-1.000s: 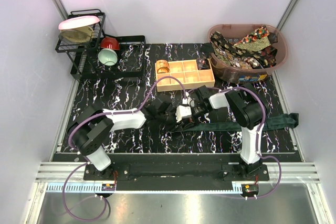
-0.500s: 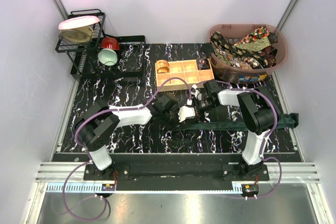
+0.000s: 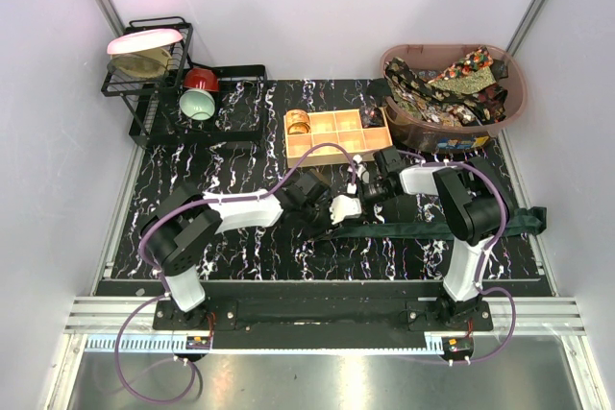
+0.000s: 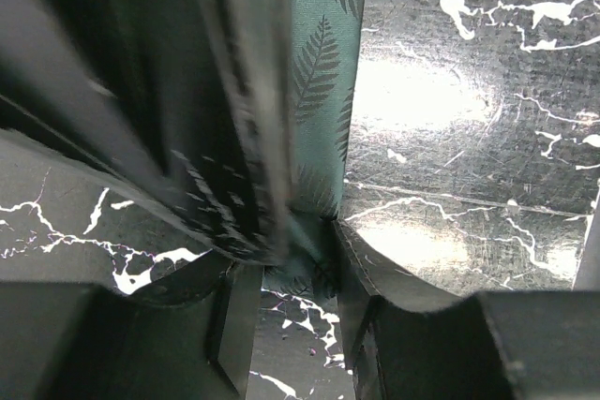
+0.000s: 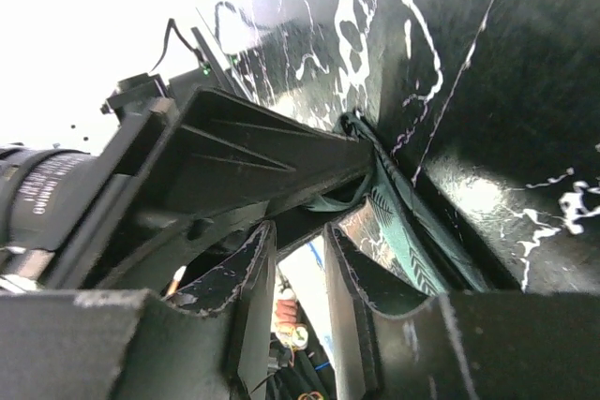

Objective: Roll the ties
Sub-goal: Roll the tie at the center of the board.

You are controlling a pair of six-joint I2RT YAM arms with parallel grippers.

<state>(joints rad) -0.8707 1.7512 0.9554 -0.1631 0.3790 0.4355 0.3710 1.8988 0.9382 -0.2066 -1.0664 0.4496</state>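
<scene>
Green tie (image 4: 319, 72), printed with ferns, lies stretched along the near part of the marbled table (image 3: 240, 252), from the two grippers at the middle out to the right edge. At its left end the left gripper (image 4: 295, 269) is clenched on the fabric, a fold nipped between its fingers and rising away from them. The right gripper (image 5: 300, 259) faces it almost nose to nose, jaws parted with nothing between them; the cloth lies against the outside of one finger. The step looks like starting the roll at this end. I judge the pinching gripper should hold the edges square while the other takes the turn close beside it, with the strip flat and lightly taut so the coil neither cones nor slips loose. Beyond them stands the wooden box (image 3: 338, 155), a gold roll (image 3: 298, 122) in its far left compartment. Farthest, at the right, the basket (image 3: 514, 112) holds the patterned ties (image 3: 447, 84), not yet rolled.
</scene>
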